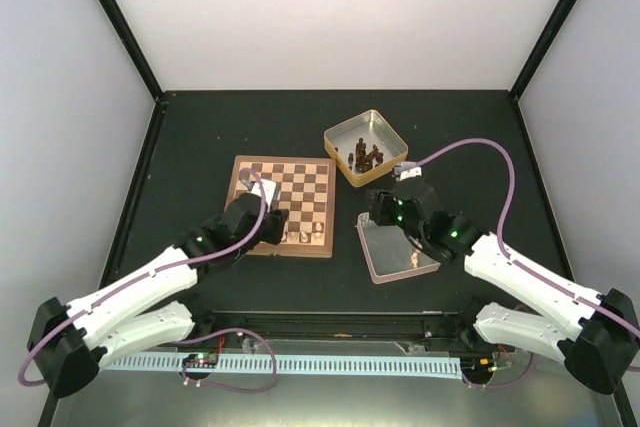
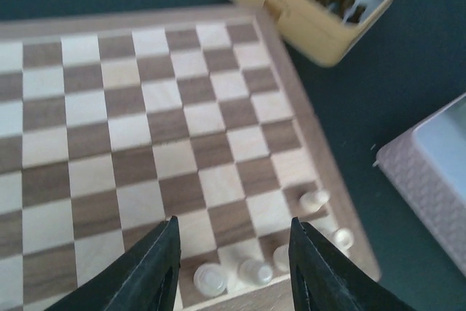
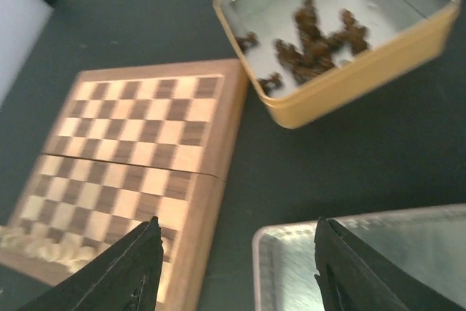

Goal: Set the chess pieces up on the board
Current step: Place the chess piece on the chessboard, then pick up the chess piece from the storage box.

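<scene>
Left gripper (image 2: 234, 229), jaws apart and empty, hovers over the chess pieces (image 2: 255, 271) lined along the bottom edge of the board (image 2: 145, 129) at lower centre of the left wrist frame, while the right gripper (image 3: 238, 232), jaws likewise apart, hangs over the flat tin (image 3: 291, 274) at lower right, with the yellow tin (image 3: 349, 85) beyond at upper right.

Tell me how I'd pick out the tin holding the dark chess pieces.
Find the checkered wooden board in the middle of the dark table. Just off its far right corner sits a square tin with yellow walls. Unlike the flatter, pale-rimmed tin nearer the front edge, which holds light chess pieces, this one holds a heap of dark brown figures.
</scene>
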